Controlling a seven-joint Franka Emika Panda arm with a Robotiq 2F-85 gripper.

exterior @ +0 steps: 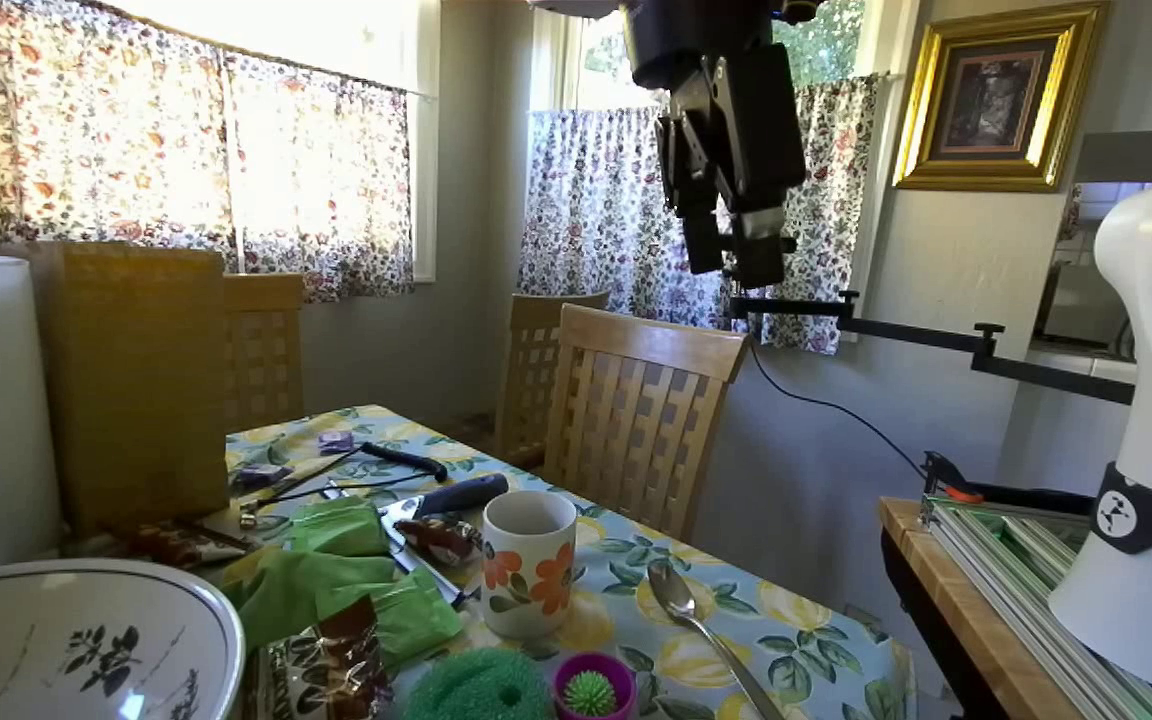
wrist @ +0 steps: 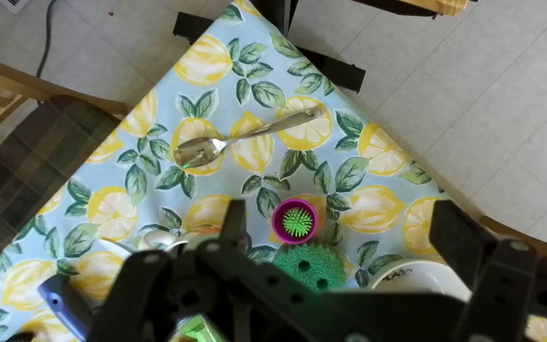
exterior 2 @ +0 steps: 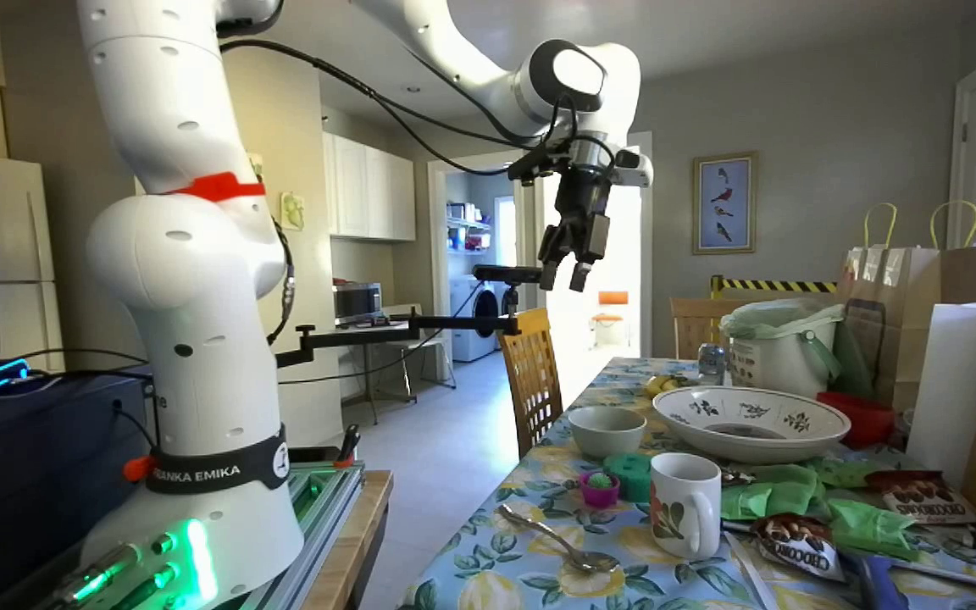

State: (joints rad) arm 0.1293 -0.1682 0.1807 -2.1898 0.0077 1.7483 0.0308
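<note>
In an exterior view, daylight glows through floral curtains [exterior: 326, 185] at the upper left, a gold-framed picture [exterior: 1001, 98] hangs on the gray wall [exterior: 976, 250] at the upper right, and a wooden chair [exterior: 651, 343] stands at center. In an exterior view, white cabinets [exterior 2: 372, 191] hang left of center, a bird print [exterior 2: 724, 203] hangs upper right, and pale floor [exterior 2: 437, 449] fills the lower middle.

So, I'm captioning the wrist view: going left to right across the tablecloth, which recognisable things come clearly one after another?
Blue tool handle → pale blade tip → magenta cup with a green spiky ball inside → off-white bowl.
</note>
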